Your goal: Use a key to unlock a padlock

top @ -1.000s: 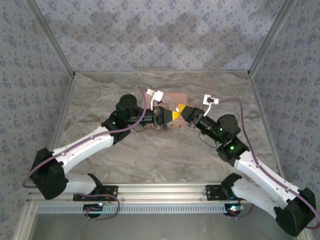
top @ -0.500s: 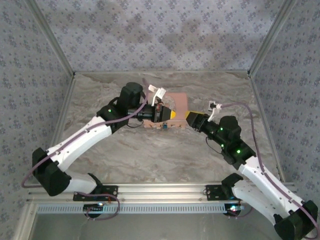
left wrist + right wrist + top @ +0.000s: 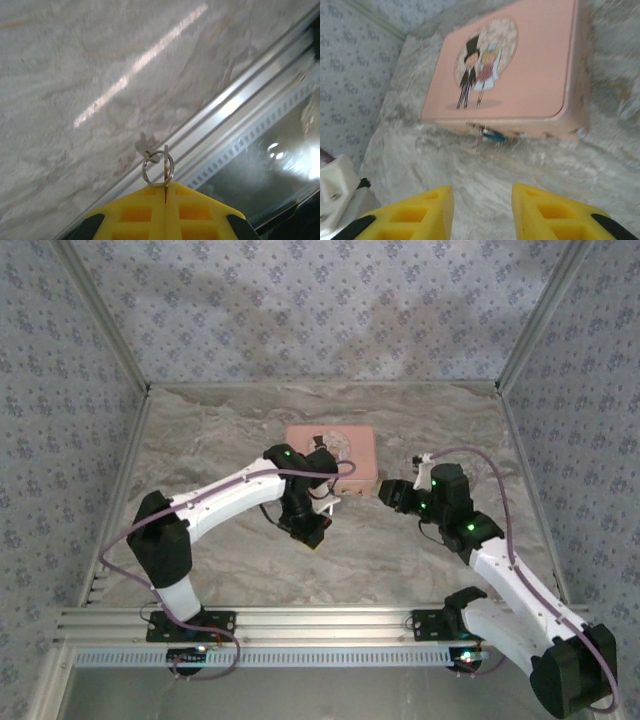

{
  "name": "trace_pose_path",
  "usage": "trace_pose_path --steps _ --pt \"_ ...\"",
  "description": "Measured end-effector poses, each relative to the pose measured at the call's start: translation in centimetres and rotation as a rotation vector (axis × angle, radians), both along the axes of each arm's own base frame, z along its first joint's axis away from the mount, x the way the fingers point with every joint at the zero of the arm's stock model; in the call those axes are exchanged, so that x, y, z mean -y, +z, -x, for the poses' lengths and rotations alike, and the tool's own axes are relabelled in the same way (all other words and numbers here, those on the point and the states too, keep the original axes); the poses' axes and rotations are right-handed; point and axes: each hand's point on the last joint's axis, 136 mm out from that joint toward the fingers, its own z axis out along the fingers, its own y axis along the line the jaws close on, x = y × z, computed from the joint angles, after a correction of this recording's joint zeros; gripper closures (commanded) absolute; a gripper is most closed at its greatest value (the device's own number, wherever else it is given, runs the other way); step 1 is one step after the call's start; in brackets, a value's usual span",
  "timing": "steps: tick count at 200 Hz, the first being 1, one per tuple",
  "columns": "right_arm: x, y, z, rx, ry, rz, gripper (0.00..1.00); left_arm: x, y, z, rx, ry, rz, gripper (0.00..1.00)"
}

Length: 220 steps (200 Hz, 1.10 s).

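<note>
A small blue-teal padlock hangs at the front wall of the pink tin, which lies flat on the marble table. My right gripper is open and hovers a little back from the padlock, with nothing between its yellow fingers. In the top view the right gripper sits just right of the tin. My left gripper is in front of the tin, pointing toward the near rail. That left gripper is shut on the key, held edge-on, with a metal ring and a second pale key dangling from it.
An aluminium rail runs along the near table edge, close below the left gripper's tip in its wrist view. Patterned walls enclose the back and sides. Bare marble lies left of the tin and between the arms.
The left arm has swung away from the tin toward the near edge, still gripping the key. The right gripper has opened and backed off to the right.
</note>
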Motion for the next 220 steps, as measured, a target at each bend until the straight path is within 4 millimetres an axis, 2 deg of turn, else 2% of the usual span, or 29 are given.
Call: trace_pose_path --steps 24,44,70,88,112,143,198,220 --pt "-1.8 -1.6 1.3 -0.031 0.119 -0.071 0.59 -0.4 1.5 0.8 0.004 -0.067 0.007 1.00" --pt "-3.1 -2.4 2.7 -0.041 0.212 -0.144 0.47 0.4 4.0 0.6 0.032 -0.096 0.096 1.00" --pt "-4.6 -1.2 4.0 0.008 0.321 -0.215 0.42 1.3 7.7 1.0 0.067 -0.131 0.239 1.00" --pt "-6.1 0.4 5.3 0.060 0.412 -0.252 0.41 1.3 9.2 1.5 0.070 -0.143 0.300 1.00" --pt "-7.7 2.3 7.6 0.124 0.528 -0.288 0.43 1.6 9.8 1.8 0.051 -0.157 0.339 1.00" --pt "-8.7 3.3 9.2 0.150 0.610 -0.308 0.50 2.0 10.6 2.2 0.035 -0.174 0.382 1.00" --pt "-10.2 5.8 11.0 0.218 0.724 -0.331 0.45 2.5 11.7 2.3 0.033 -0.186 0.428 1.00" --pt "-10.5 6.1 11.1 0.227 0.739 -0.328 0.44 2.3 11.7 2.6 0.017 -0.189 0.427 1.00"
